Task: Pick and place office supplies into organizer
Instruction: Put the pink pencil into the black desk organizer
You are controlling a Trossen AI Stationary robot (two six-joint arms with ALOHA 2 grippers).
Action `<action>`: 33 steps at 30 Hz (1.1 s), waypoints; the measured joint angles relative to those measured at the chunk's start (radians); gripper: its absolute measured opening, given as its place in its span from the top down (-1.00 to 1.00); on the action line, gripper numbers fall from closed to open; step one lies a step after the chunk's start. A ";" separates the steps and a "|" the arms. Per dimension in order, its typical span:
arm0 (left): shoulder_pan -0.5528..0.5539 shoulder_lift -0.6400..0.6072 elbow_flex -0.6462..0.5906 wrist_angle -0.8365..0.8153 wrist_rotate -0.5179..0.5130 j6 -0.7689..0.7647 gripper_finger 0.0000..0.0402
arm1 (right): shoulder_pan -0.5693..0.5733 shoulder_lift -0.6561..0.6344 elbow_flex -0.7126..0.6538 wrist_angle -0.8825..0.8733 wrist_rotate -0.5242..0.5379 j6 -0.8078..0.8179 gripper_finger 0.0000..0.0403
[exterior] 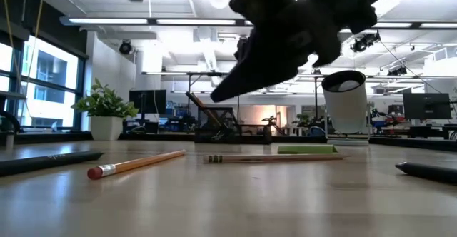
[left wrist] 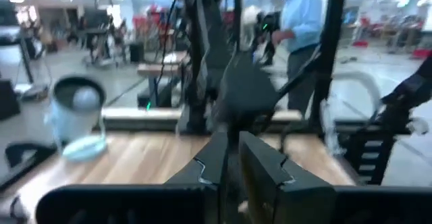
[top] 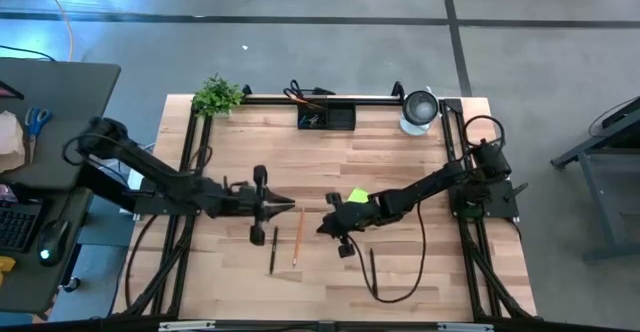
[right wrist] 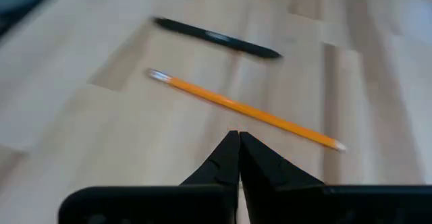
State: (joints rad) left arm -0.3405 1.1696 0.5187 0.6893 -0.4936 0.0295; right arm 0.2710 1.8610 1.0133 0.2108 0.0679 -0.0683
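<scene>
An orange pencil (top: 297, 237) and a black pen (top: 273, 248) lie flat on the table near its middle; both show in the right wrist view as the pencil (right wrist: 246, 109) and pen (right wrist: 216, 38). A second pen (top: 372, 266) lies nearer the front edge. The lime-green sticky pad (top: 358, 196) rests beside the right arm. In the low view a wooden pencil (exterior: 271, 158) lies in front of the pad. The black organizer (top: 327, 117) sits at the far edge. My left gripper (top: 288, 207) is shut and points right. My right gripper (right wrist: 237, 142) is shut, hovering just short of the orange pencil.
A silver-and-white cup (top: 418, 110) stands at the far right corner and a small green plant (top: 217, 95) at the far left. Scissors (top: 303, 95) stand in the organizer. A black cable (top: 400, 287) loops over the near right part. A person stands beyond the table in the left wrist view.
</scene>
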 joint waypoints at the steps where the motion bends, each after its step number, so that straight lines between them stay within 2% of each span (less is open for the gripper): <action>1: 0.000 -0.013 0.008 0.000 0.006 0.007 0.86 | 0.000 0.000 -0.006 0.004 0.029 -0.003 0.98; 4: 0.000 -0.028 0.018 0.001 0.009 0.007 0.86 | -0.005 0.001 -0.035 0.076 0.053 -0.027 0.91; 9: 0.000 0.001 0.016 -0.089 0.011 -0.043 0.86 | -0.023 0.011 -0.100 0.191 -0.022 0.007 0.68; 12: 0.000 0.056 0.010 -0.161 0.063 -0.118 0.86 | -0.023 0.011 -0.158 0.262 -0.044 0.003 0.54; 15: -0.002 0.141 -0.015 -0.137 0.103 -0.176 0.86 | -0.022 0.011 -0.222 0.339 -0.038 -0.008 0.47; 20: 0.015 0.251 -0.020 0.165 0.079 -0.136 0.86 | -0.022 0.011 -0.300 0.391 0.010 -0.010 0.46; 23: 0.016 0.257 0.000 0.232 0.116 -0.082 0.86 | -0.022 0.011 -0.331 0.400 0.011 -0.005 0.49; 27: 0.012 0.229 0.035 0.217 0.143 -0.028 0.86 | -0.022 0.011 -0.366 0.400 0.030 0.001 0.57; 33: 0.013 0.214 0.050 0.051 0.152 -0.034 0.86 | -0.028 0.012 -0.406 0.454 0.029 0.013 0.69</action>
State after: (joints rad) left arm -0.3275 1.3834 0.5690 0.7407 -0.3417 -0.0040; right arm 0.2427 1.8729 0.6071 0.6652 0.0967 -0.0557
